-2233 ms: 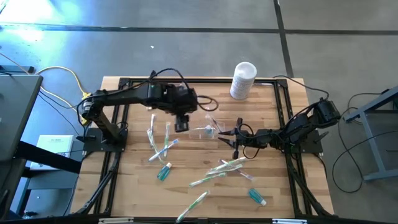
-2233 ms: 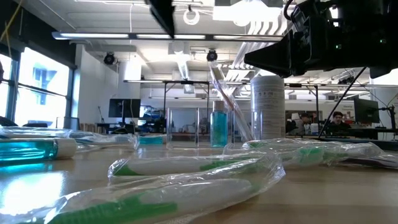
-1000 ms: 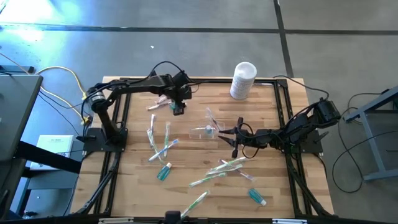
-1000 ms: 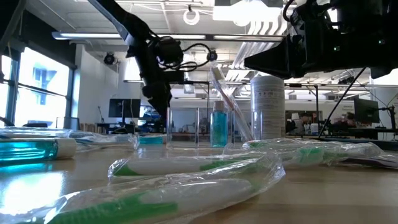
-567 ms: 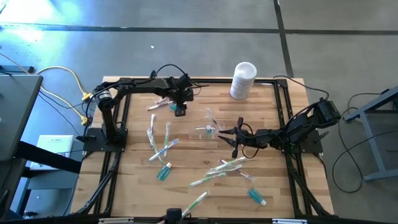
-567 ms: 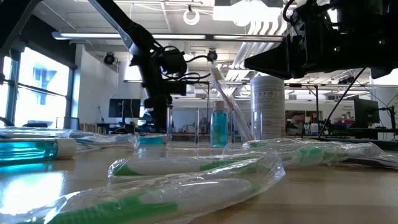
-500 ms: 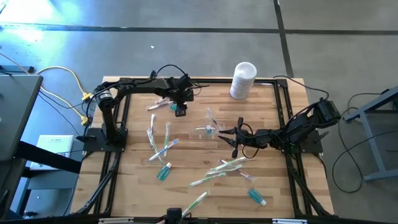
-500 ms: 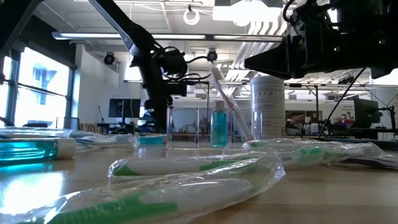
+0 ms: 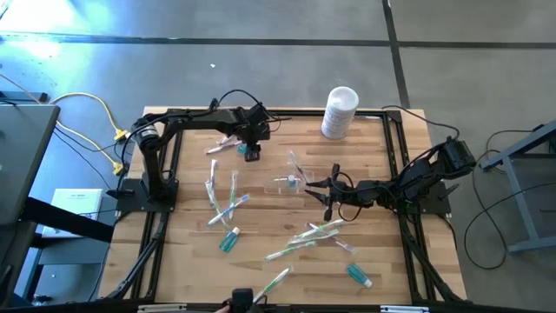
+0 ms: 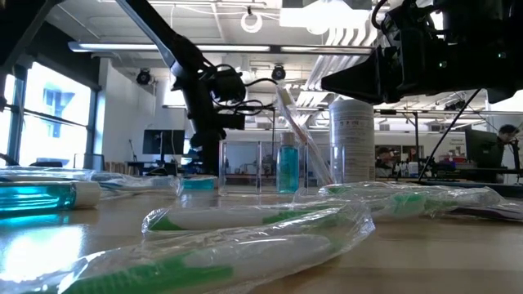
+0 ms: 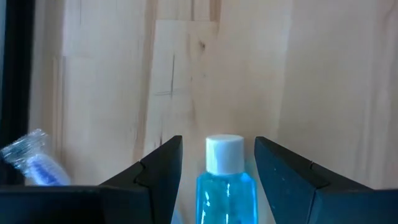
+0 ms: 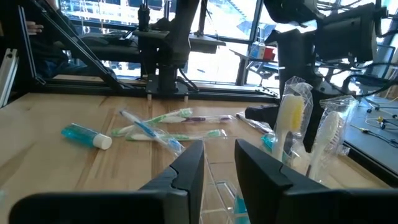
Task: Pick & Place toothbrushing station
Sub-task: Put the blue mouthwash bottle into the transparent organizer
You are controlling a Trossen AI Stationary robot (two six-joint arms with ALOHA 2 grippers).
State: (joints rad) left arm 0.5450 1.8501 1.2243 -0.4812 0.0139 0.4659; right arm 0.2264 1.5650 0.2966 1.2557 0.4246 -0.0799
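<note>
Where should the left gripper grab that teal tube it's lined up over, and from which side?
Across the teal tube's body just below the white cap, coming straight down from above. It lies flat on the wooden table, and the left gripper's open fingers already straddle it, one on each side.

The left gripper (image 11: 218, 165) looks down at pale wooden tabletop (image 11: 249, 68), its two dark fingers (image 11: 158, 165) spread apart — a teal tube (image 11: 226, 190) with a white cap (image 11: 224, 154) lies between them, touching neither. A wrapped toothbrush (image 11: 34, 163) with a blue-and-white head lies just beside one finger — at the frame's edge.
</note>
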